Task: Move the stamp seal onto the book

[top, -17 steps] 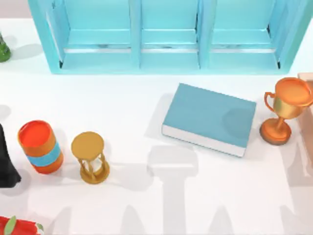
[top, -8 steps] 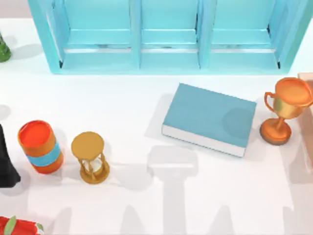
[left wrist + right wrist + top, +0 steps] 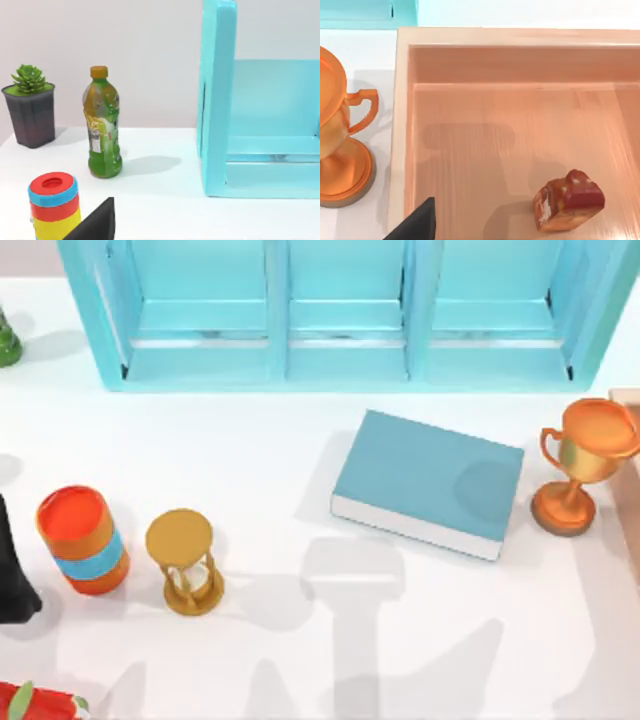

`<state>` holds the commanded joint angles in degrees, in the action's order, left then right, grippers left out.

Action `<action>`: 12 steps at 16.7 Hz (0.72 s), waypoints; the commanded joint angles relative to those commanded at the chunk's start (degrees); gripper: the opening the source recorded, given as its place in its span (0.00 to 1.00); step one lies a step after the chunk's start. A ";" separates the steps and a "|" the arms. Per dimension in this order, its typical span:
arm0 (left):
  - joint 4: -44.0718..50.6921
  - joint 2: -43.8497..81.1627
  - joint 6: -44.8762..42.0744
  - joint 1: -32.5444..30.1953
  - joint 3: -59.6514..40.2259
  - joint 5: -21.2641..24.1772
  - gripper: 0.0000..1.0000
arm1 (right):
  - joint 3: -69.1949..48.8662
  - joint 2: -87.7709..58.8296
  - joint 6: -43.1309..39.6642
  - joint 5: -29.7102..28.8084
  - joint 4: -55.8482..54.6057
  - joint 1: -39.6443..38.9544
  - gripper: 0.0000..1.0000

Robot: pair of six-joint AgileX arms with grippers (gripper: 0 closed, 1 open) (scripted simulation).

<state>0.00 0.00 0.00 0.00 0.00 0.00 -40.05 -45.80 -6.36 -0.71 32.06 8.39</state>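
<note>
stamp seal in wooden tray | book on table

I cannot read any text, number or sign in these pictures. The bottle in my left wrist view has a label with green and yellow colours, but the print on it is too small for me to make out any letters or a brand. The book shows a plain teal cover without a title. The stamp seal in the wooden tray has pale marks on its side, and I cannot tell if they are characters.
</note>
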 joint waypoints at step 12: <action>0.00 0.00 0.00 0.00 0.00 0.00 1.00 | -44.88 -57.65 -8.87 0.59 36.75 7.89 1.00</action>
<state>0.00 0.00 0.00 0.00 0.00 0.00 -84.93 -103.45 -15.23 -0.11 68.81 16.29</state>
